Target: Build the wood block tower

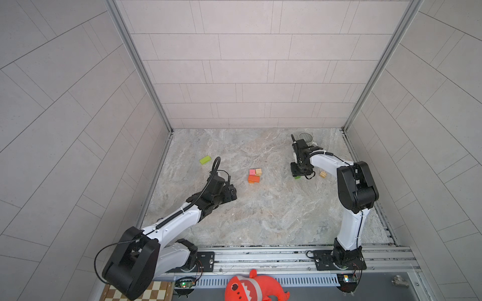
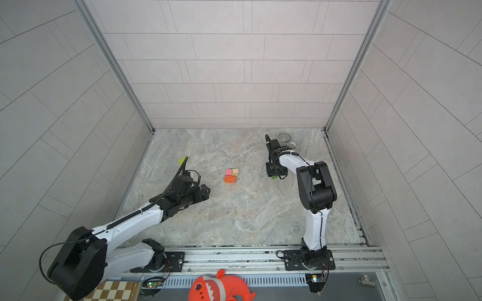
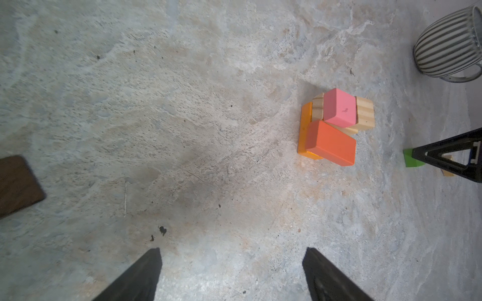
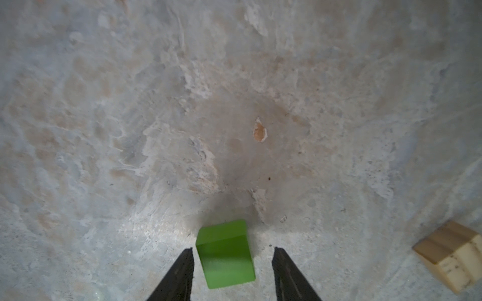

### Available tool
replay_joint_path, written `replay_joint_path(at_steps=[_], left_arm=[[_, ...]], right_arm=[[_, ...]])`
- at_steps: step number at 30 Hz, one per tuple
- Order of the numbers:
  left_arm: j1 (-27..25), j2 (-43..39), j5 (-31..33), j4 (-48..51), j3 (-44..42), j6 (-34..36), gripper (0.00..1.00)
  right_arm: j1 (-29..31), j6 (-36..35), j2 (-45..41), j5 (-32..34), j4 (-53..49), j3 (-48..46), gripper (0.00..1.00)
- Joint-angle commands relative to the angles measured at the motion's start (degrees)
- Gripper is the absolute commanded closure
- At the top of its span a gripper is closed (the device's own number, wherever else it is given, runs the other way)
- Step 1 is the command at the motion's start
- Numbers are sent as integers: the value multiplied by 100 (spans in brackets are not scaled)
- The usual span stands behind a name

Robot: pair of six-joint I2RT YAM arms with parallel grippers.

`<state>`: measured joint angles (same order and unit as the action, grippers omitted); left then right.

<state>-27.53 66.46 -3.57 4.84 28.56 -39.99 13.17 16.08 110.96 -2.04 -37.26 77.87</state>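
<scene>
Half-built block stack [image 1: 254, 176] standing well apart from mug [image 1: 306, 136]. Right gripper [image 4: 233, 249] nearer mug, jaws loosely parted astride green block [image 4: 224, 260], not clamping it. Left gripper [image 3: 232, 250] spread wide, empty.

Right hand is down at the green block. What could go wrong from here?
1. The green block sits skewed and off-centre between the open fingers of the right hand; closing may twist it or push it away.
2. In the middle pile, the pink block and orange block lie askew with overhang; setting green on top may tip them.
3. A loose tan block lies close by; swinging out could knock it.
</scene>
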Motion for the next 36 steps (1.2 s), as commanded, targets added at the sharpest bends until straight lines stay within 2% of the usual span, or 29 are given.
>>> replay_joint_path(at_steps=[1,6,16,20,32,33,36], left_arm=[[-20,-89,41,35,-61,88,9],[-16,-43,42,3,-56,87,9],[-19,-26,63,-7,-52,76,9],[-23,-92,61,57,-43,62,9],[-19,-498,76,440,-108,54,9],[-20,-547,82,453,-129,34,9],[-17,-749,85,523,-198,-12,9]], right_arm=[[-16,-42,-48,117,-161,71,49],[-34,-62,39,-27,-168,106,52],[-33,42,110,-91,-150,80,73],[1,213,-75,-143,-188,56,77],[635,950,-936,-317,-228,-261,77],[674,942,-977,-302,-257,-246,76],[672,828,-1037,-99,-521,-127,65]])
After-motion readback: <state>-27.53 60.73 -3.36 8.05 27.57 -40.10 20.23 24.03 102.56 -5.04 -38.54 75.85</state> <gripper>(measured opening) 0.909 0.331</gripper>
